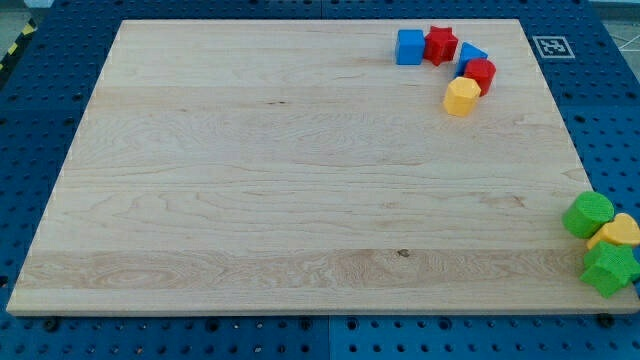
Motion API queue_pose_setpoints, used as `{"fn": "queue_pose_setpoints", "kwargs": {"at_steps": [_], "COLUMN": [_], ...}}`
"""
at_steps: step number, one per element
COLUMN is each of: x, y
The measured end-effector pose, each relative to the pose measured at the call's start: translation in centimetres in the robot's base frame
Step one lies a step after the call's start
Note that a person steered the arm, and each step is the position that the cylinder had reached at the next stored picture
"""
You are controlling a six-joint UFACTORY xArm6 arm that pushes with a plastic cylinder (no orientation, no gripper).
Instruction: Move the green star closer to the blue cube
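The green star [609, 268] lies at the board's right edge near the view's bottom right, partly over the edge. The blue cube [409, 47] sits near the view's top, right of centre, touching a red star [440, 44]. The two are far apart, at opposite ends of the board's right side. My tip does not show in the view, and neither does the arm.
A green round block [588, 214] and a yellow block [616, 232] sit just above the green star. By the blue cube lie a second blue block [471, 54], a red round block [480, 75] and a yellow hexagonal block [461, 97]. A marker tag [551, 46] is at the board's top right corner.
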State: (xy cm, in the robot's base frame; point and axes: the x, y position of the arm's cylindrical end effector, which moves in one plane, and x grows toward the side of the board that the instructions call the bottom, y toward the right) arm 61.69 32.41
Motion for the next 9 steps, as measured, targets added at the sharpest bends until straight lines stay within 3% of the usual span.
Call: {"fn": "queue_pose_setpoints", "kwargs": {"at_steps": [5,9], "x": [-5.2,-5.4], "y": [-11.6,-20.4]}}
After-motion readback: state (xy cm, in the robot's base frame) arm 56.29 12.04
